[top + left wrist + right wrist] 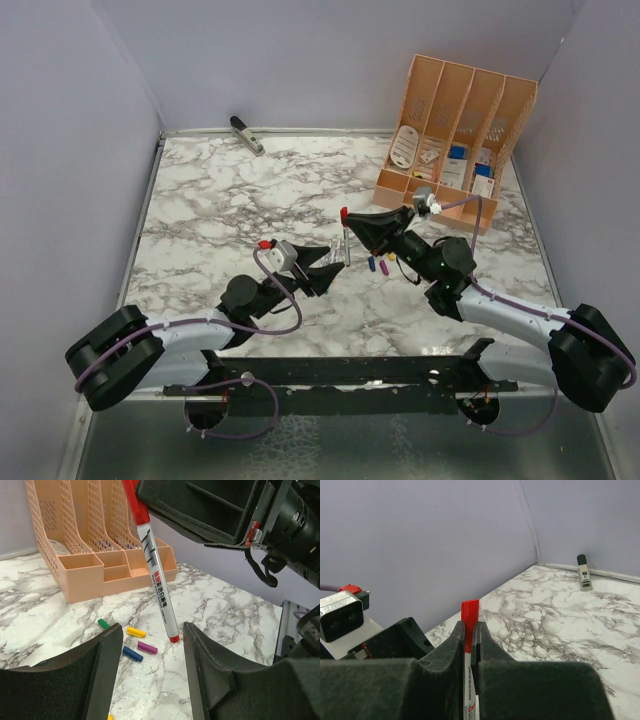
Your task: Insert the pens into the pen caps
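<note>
My right gripper (pixel 468 627) is shut on the red cap (pixel 470 611) of a white pen (pixel 156 575) and holds it upright above the table; it also shows in the top view (pixel 345 238). The pen's red lower end hangs between the pads of my open, empty left gripper (pixel 152 626), without touching them. Loose caps lie on the marble below: green (pixel 103 624), yellow (pixel 136 632), purple (pixel 147 647) and blue (pixel 132 653). In the top view my left gripper (pixel 335 262) sits just below my right gripper (pixel 352 224). Other pens are hidden.
A peach mesh desk organizer (pixel 455 125) stands at the back right and also shows in the left wrist view (pixel 100 555). A grey tube with a black cap lies at the back wall and also shows in the right wrist view (pixel 583 571). Purple walls enclose the table.
</note>
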Controlling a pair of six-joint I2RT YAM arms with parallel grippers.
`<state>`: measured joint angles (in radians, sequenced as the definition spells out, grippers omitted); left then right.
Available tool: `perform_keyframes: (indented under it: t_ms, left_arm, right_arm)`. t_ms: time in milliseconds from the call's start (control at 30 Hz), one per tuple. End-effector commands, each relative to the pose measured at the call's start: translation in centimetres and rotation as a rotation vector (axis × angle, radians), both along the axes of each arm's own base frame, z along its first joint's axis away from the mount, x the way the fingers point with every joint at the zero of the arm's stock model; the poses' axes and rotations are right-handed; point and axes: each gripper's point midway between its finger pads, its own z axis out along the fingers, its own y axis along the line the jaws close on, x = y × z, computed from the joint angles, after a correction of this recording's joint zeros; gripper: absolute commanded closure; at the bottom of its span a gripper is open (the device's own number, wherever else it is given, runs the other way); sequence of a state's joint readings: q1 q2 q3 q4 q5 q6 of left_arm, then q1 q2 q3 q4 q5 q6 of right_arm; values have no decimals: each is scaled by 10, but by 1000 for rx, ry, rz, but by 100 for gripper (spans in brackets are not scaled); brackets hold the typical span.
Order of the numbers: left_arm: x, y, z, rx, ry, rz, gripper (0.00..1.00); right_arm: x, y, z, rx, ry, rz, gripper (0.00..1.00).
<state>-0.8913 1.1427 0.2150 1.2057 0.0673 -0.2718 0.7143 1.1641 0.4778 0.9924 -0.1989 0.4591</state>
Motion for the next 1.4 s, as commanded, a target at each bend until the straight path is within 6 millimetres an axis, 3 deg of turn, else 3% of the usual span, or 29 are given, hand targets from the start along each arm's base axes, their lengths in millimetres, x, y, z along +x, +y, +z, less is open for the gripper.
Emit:
perform_keyframes:
  t_ms: [0, 100, 533, 633, 767, 900, 1167, 1367]
  left_arm:
    - [-4, -11, 29, -98, -53, -57, 45]
    - [-4, -16, 38, -155, -70, -79, 36]
    - [0, -32, 44, -186, -60, -125, 37]
    - [1, -35, 42, -188, -49, -132, 50]
    - [2, -38, 41, -190, -42, -136, 84]
    - [3, -39, 42, -190, -42, -138, 99]
    - [-2, -40, 54, -207, -65, -163, 100]
    - [-4, -29, 80, -249, -124, -135, 100]
  right_arm:
    - [-9, 0, 16, 53, -27, 34, 99]
    - [-13, 0, 13, 59, -23, 45, 99]
    - [-18, 0, 12, 72, -23, 70, 99]
    - [-19, 1, 12, 73, -25, 73, 99]
    - [-19, 1, 12, 71, -26, 76, 99]
    - [-21, 1, 10, 66, -24, 84, 99]
    - [-21, 4, -1, 38, -14, 94, 99]
    - [-17, 8, -29, -20, 32, 73, 99]
